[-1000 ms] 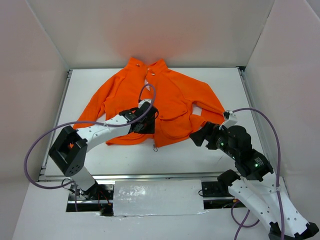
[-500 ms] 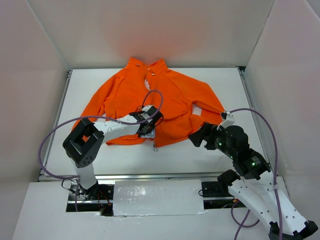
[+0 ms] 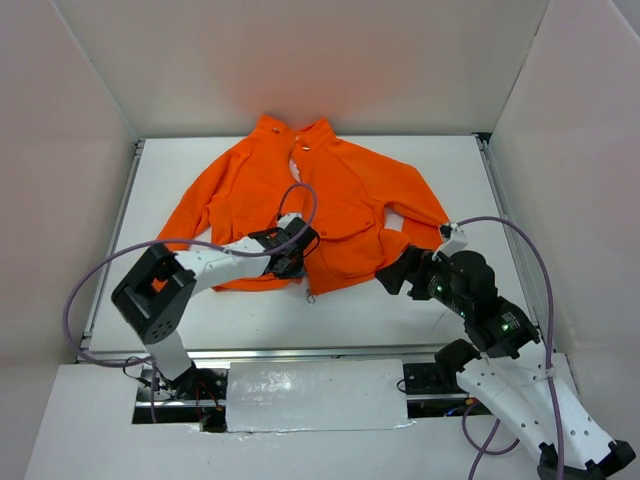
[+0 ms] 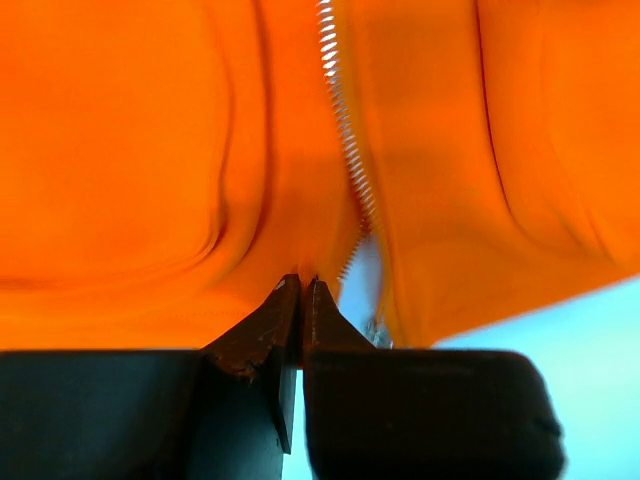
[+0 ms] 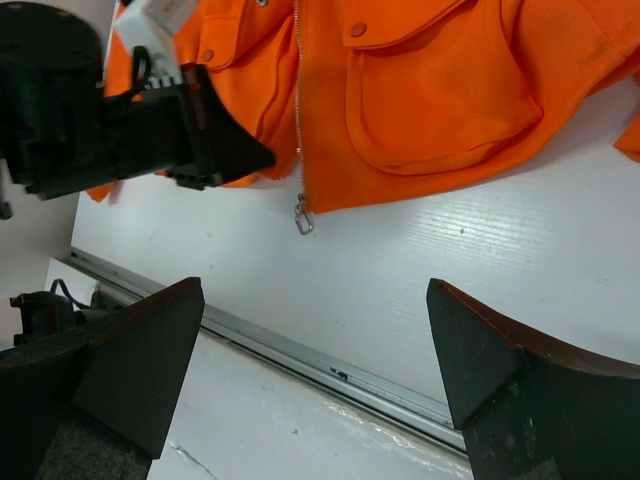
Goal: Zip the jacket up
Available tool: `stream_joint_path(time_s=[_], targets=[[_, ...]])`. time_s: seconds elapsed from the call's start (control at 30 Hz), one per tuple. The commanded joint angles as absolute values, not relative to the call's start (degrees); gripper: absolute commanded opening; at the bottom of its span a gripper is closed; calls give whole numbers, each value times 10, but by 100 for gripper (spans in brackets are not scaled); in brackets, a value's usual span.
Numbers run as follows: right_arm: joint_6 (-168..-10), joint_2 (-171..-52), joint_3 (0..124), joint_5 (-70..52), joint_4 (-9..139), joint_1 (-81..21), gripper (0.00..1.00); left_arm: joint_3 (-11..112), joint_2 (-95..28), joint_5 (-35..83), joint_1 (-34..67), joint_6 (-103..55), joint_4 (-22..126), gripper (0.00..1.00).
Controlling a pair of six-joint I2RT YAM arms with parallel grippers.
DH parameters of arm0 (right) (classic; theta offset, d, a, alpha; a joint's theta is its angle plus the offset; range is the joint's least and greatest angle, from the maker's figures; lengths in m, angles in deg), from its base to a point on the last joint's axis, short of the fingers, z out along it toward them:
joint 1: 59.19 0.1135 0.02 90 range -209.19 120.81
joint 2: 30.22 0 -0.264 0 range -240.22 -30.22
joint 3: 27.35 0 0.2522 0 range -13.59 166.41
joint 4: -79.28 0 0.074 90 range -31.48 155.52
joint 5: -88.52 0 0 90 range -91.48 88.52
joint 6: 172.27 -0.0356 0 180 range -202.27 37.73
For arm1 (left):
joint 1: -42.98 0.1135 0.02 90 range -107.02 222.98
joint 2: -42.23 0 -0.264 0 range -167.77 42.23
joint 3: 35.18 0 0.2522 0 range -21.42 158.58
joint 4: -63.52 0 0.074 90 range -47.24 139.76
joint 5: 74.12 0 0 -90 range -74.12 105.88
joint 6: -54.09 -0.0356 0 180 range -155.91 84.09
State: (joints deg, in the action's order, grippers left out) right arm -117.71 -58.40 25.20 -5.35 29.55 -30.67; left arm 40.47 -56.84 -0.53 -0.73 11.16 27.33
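Orange jacket (image 3: 350, 200) hem — left claw (image 4: 302, 287) clamped on it, arm reaching low | right claw (image 5: 313, 295) wide apart, hovering nearby

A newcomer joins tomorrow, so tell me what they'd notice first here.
The bright orange jacket dominates, spread across the middle of the white table with its zipper pull down at the hem. The left gripper is pinched shut on that hem beside the zipper. The right gripper hangs wide open over the table near the jacket's right side.

Orange jacket (image 3: 345, 195), pale zipper (image 4: 341, 112), white table (image 3: 350, 310)
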Motion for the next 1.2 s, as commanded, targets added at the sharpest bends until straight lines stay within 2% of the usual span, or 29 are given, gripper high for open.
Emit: stream_joint_path(time_s=[0.0, 0.13, 0.33, 0.4, 0.57, 0.8, 0.9, 1.0, 1.17], targets=[[-1166, -593, 249, -64, 333, -304, 100, 374, -481, 3, -10, 143, 294, 0], [-1169, -612, 242, -100, 358, -304, 100, 307, -382, -5, -10, 215, 313, 0], [-1236, -695, 186, -254, 533, -296, 97, 218, -249, -14, -10, 288, 327, 0], [-1253, -753, 175, -266, 609, -283, 96, 197, -221, -5, -11, 309, 343, 0], [-1288, -874, 196, -264, 754, -226, 94, 104, -139, 48, -12, 318, 497, 0], [-1325, -1049, 239, -269, 880, -203, 88, 53, -116, 77, -15, 326, 599, 0], [-1339, -1110, 263, -303, 924, -196, 73, 40, -109, 84, -16, 328, 625, 0], [-1345, -1152, 292, -296, 924, -188, 65, 34, -108, 90, -16, 326, 638, 0], [-1353, -1193, 324, -279, 905, -182, 59, 20, -101, 95, -16, 328, 653, 0]])
